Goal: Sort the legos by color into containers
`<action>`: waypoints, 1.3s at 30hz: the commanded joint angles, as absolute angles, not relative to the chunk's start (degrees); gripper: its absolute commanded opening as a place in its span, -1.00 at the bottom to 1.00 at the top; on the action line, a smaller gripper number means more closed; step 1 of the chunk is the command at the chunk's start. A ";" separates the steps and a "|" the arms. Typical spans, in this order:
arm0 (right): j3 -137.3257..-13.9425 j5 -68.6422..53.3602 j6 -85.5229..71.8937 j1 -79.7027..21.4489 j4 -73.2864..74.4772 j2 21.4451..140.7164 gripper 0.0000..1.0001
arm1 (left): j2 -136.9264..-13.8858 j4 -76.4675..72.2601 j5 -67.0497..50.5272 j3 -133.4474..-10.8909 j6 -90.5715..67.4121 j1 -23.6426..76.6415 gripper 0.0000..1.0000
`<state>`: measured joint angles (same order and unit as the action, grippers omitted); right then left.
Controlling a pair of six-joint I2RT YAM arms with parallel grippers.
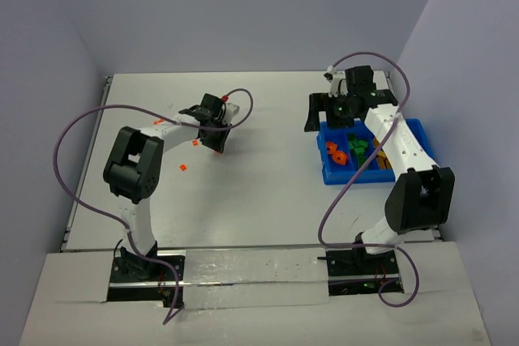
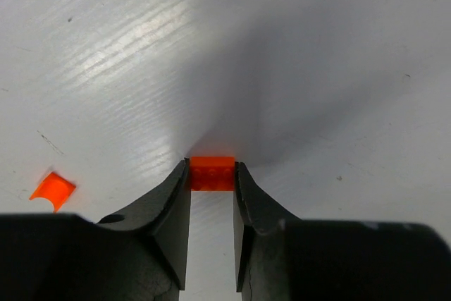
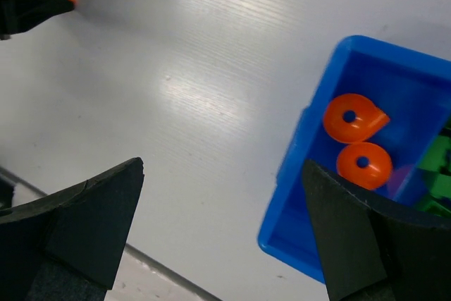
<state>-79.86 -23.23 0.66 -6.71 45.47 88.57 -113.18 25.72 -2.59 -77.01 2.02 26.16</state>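
White counter (image 1: 259, 200) holds a blue bin (image 1: 328, 174); well left of the bin, the left end effector (image 2: 212, 167) is clamped on an orange brick (image 2: 212, 174) on the counter. The right end effector (image 3: 222, 166) hangs at the bin's far left corner, jaws wide apart, with two round orange legos (image 3: 354, 118) inside the bin.

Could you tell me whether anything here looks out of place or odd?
Nothing looks damaged, but loose orange legos lie scattered on the table far from the blue bin; the left tool pinches one orange brick there.
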 commanded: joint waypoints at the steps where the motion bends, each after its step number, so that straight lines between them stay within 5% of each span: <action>1: -75.50 -30.73 -5.77 -8.29 38.41 87.01 1.00 | -107.03 26.40 -6.57 -78.72 2.17 27.01 -0.80; 3: -72.64 -36.04 -8.45 -8.47 35.23 86.46 1.00 | -102.54 26.75 -11.96 -78.31 1.68 27.13 -1.00; 22: -66.77 -33.22 -9.99 -23.69 9.44 76.41 0.91 | -88.24 12.84 -54.65 -70.59 -55.56 20.64 -1.00; 32: -71.17 -29.51 -10.52 -32.32 10.26 81.38 0.77 | -90.37 -26.62 -67.18 -55.82 -91.02 18.19 -1.00; 39: -74.12 -30.13 -11.88 -34.56 10.63 84.07 0.59 | -90.89 -25.33 -67.36 -55.92 -90.78 18.19 -1.00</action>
